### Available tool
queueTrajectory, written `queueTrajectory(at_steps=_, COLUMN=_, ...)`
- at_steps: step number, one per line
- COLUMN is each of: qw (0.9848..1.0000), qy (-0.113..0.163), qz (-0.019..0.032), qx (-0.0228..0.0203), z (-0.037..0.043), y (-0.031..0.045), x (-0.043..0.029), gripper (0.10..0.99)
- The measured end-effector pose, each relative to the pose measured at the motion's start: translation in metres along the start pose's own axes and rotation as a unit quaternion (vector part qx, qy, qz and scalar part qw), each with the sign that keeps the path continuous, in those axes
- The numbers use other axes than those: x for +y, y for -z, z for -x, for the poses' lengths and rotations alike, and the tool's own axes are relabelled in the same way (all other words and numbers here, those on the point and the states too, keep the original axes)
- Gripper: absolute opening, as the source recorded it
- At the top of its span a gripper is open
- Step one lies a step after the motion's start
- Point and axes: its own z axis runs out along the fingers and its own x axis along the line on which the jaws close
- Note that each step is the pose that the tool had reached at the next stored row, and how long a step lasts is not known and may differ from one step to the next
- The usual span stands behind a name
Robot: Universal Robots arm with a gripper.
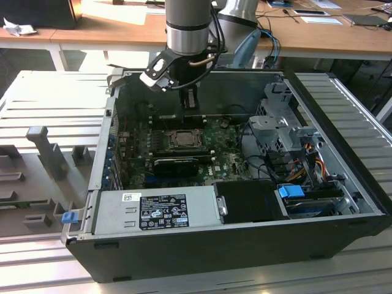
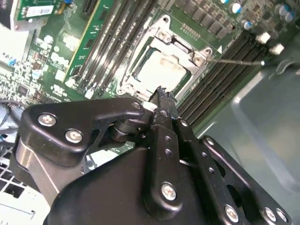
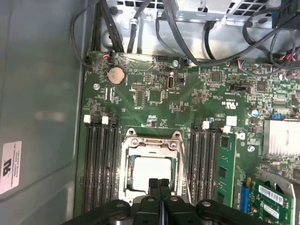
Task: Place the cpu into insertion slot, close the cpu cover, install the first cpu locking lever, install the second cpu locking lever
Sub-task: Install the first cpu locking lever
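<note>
One cpu (image 3: 150, 171), a flat square with a dull silver top, lies face-up in its socket on the green motherboard (image 3: 140, 93). One grey metal cpu cover (image 3: 152, 142) lies flat, framing it. Just above, the black gripper (image 3: 159, 181) has its two fingers pressed together, grasping nothing.

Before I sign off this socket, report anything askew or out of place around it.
One thing: a thin metal lever sticks out sideways from a corner of the cover, across the memory slots, not tucked alongside it. The chip sits square in the opening.
</note>
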Motion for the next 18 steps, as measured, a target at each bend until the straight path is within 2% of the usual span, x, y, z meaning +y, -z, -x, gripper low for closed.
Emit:
queueTrajectory(at_steps=2, qw=0.9997, qy=0.026, qz=0.0004, qx=0.0004, z=0.0, y=0.0, x=0.0, gripper=0.106)
queueTrajectory(at_steps=4, qw=0.9986, qy=0.052, qz=0.0006, qx=-0.0004, z=0.0, y=0.0001, x=0.0, gripper=0.106)
queueTrajectory(at_steps=7, qw=0.9965, qy=0.084, qz=0.0007, qx=-0.003, z=0.0, y=0.0, x=0.0, gripper=0.106)
queueTrajectory(at_steps=9, qw=0.9946, qy=0.104, qz=0.0012, qx=-0.0025, z=0.0, y=-0.0001, x=0.0, gripper=0.106)
queueTrajectory(at_steps=10, qw=0.9924, qy=0.123, qz=0.0016, qx=-0.0017, z=0.0, y=-0.0002, x=0.0, gripper=0.106)
queueTrajectory(at_steps=11, qw=0.991, qy=0.134, qz=0.0019, qx=-0.0012, z=0.0, y=-0.0002, x=0.0, gripper=0.106)
queueTrajectory(at_steps=12, qw=0.9883, qy=0.152, qz=0.0024, qx=-0.0006, z=0.0, y=-0.0003, x=0.0, gripper=0.106)
queueTrajectory(at_steps=13, qw=0.9869, qy=0.162, qz=0.0025, qx=-0.0004, z=-0.0001, y=-0.0004, x=0.0, gripper=0.106)
queueTrajectory(at_steps=14, qw=0.9838, qy=0.179, qz=0.0028, qx=-0.0001, z=0.0, y=-0.0004, x=0.0, gripper=0.106)
queueTrajectory(at_steps=15, qw=0.9814, qy=0.192, qz=0.0031, qx=0.0003, z=0.0, y=-0.0004, x=0.0, gripper=0.106)
queueTrajectory(at_steps=18, qw=0.9753, qy=0.221, qz=0.0038, qx=0.0012, z=0.0, y=-0.0005, x=0.0, gripper=0.106)
